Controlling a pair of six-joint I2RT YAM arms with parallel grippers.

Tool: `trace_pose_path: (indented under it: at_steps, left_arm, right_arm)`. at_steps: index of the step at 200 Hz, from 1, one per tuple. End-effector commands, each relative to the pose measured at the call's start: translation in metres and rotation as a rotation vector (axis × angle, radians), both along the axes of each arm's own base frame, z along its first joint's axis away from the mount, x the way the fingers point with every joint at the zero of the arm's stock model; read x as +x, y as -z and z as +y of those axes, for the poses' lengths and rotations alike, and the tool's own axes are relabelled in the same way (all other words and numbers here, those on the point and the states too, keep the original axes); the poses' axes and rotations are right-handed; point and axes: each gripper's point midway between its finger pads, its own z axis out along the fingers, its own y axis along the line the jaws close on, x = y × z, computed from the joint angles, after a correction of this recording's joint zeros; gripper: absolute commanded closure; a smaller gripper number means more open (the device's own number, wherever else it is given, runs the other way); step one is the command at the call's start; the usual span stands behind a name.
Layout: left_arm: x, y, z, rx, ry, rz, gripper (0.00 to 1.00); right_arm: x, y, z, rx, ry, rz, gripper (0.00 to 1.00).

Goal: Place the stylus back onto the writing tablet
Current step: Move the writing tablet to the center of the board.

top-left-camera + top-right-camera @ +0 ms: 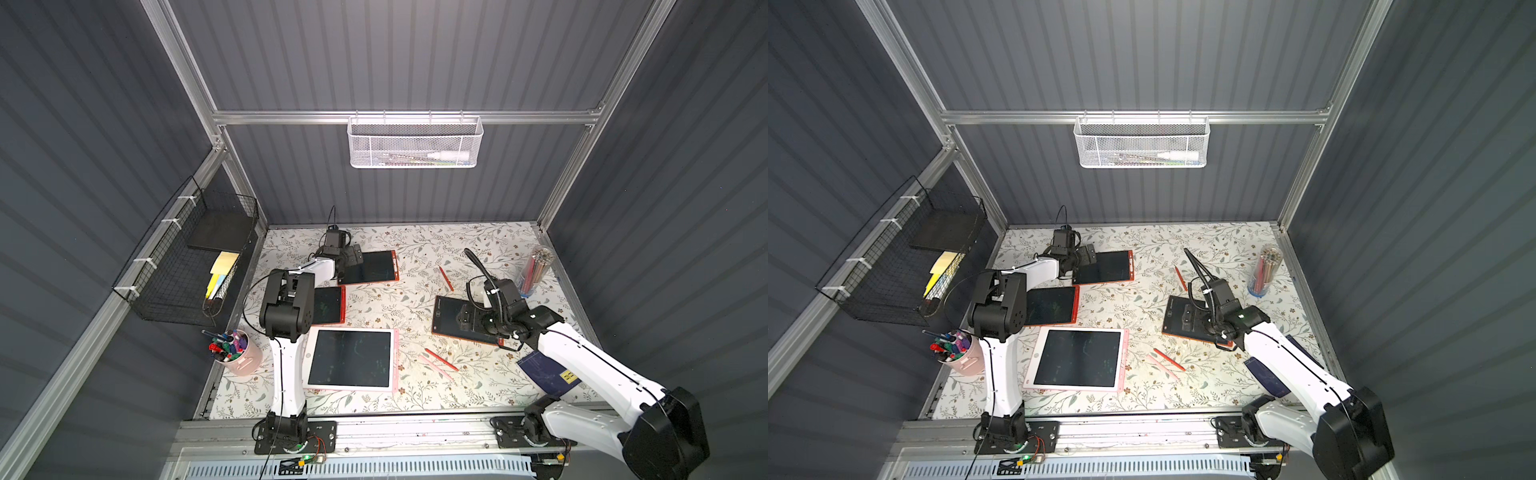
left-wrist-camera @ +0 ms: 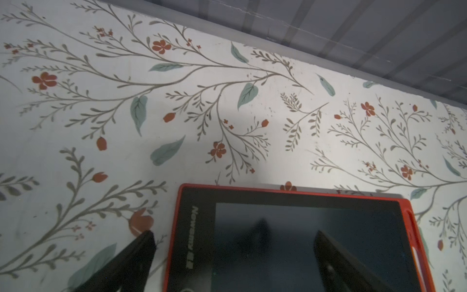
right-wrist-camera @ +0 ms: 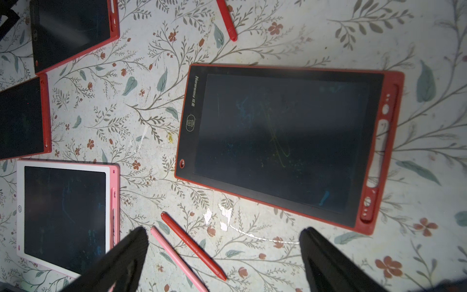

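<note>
We hold the right pincer (image 3: 223, 241) spread near the red stylus (image 3: 194, 249), wide enough to straddle it; the left pincer (image 2: 235, 237) is spread too.

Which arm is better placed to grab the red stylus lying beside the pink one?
Right. The right hand, open, hovers close to the red stylus and pink stylus, both in its wrist view. The left hand, also open, is over the far red tablet, well away from them.

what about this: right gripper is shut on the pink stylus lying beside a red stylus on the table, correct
No: the right wrist view shows the right gripper open, holding nothing. The pink stylus lies beside a red stylus on the table.
</note>
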Motion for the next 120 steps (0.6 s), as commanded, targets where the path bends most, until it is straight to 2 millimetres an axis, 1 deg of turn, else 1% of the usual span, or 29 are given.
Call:
trace_pose_path:
  at_steps: [1, 18, 37, 58, 80, 95, 120]
  left_arm:
    - [-0.003, 0.000, -0.007, -0.025, 0.019, -0.007, 0.01]
    - [-0.011, 0.011, -0.008, -0.025, 0.032, 0.018, 0.00]
    - [-0.018, 0.017, -0.008, -0.032, 0.033, 0.029, 0.01]
    - [-0.024, 0.019, -0.007, -0.036, 0.034, 0.033, 0.01]
    - [-0.028, 0.016, -0.008, -0.036, 0.036, 0.029, 0.01]
    - [-0.030, 0.016, -0.015, -0.048, 0.060, 0.031, 0.01]
    - [-0.033, 0.018, -0.038, -0.030, 0.115, 0.037, 0.01]
  right_arm:
    - [-0.001, -0.001, -0.005, -0.013, 0.020, -0.012, 0.04]
    - [-0.002, 0.000, -0.006, -0.016, 0.025, -0.010, 0.04]
    - [-0.003, 0.001, -0.009, -0.025, 0.030, -0.013, 0.04]
    - [-0.004, 0.002, -0.011, -0.033, 0.033, -0.013, 0.04]
    - [-0.003, 0.003, -0.009, -0.026, 0.035, -0.011, 0.04]
    - [-0.003, 0.004, -0.008, -0.019, 0.036, -0.009, 0.04]
    - [-0.002, 0.006, -0.007, -0.014, 0.037, -0.004, 0.04]
